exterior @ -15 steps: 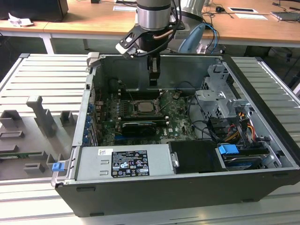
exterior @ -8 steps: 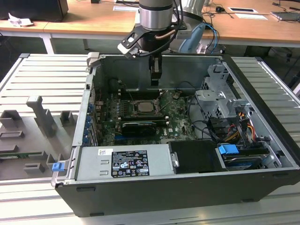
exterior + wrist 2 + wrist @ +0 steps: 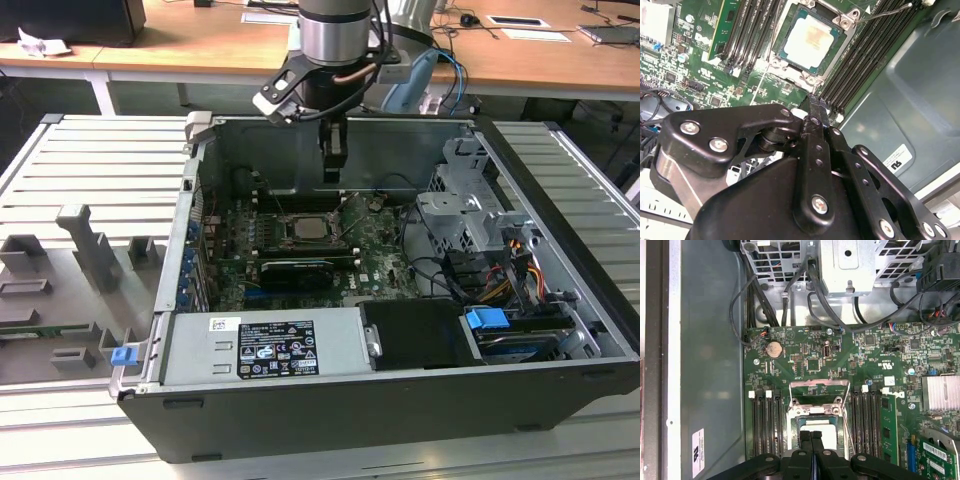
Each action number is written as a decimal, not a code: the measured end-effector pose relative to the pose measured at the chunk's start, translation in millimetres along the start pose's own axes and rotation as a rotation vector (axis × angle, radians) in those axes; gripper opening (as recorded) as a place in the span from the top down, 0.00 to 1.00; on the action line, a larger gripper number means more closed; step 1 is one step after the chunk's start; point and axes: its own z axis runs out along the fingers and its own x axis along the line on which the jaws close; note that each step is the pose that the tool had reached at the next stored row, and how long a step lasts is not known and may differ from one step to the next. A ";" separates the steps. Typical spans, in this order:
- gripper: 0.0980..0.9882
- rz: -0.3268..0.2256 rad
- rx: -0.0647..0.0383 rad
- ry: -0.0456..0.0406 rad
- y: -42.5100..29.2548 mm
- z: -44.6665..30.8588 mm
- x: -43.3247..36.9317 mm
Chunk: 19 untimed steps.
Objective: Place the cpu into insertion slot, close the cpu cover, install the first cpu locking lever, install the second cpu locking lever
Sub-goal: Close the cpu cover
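Note:
The cpu (image 3: 807,40), a pale silvery square, lies flat in the insertion slot (image 3: 837,44) on the green motherboard, its green edges showing all round. Seen in the first wrist view, the cpu cover (image 3: 819,386) is a silver frame tilted up at one edge of the insertion slot (image 3: 815,422). A thin wire lever (image 3: 885,12) sticks out from a socket corner. My gripper (image 3: 811,435) hangs a little above the socket with its fingers (image 3: 812,112) pressed together and nothing between them. In the exterior view the gripper (image 3: 333,172) is inside the open case above the cpu (image 3: 305,228).
Black memory slots (image 3: 765,425) flank the socket on both sides. A long black graphics card (image 3: 297,272) lies just in front of it. A drive cage (image 3: 470,205) with cables fills the exterior view's right. Grey fixtures (image 3: 85,250) stand on the table at its left.

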 end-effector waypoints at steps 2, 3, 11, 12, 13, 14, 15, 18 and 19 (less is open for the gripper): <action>0.99 0.000 0.000 0.0000 0.3 0.0 0.0; 0.99 0.000 0.000 0.0000 0.6 0.0 0.0; 0.99 0.000 0.000 0.0000 5.4 0.4 0.2; 0.99 0.000 0.000 0.0000 6.3 0.5 0.3; 0.99 0.000 0.000 0.0000 7.0 0.5 0.3; 0.99 0.000 0.000 0.0000 7.8 0.6 0.3; 0.99 0.000 0.000 0.0000 8.6 0.7 0.4; 0.99 0.000 0.000 0.0000 10.4 0.8 0.5; 0.99 0.000 0.000 0.0000 11.1 0.8 0.5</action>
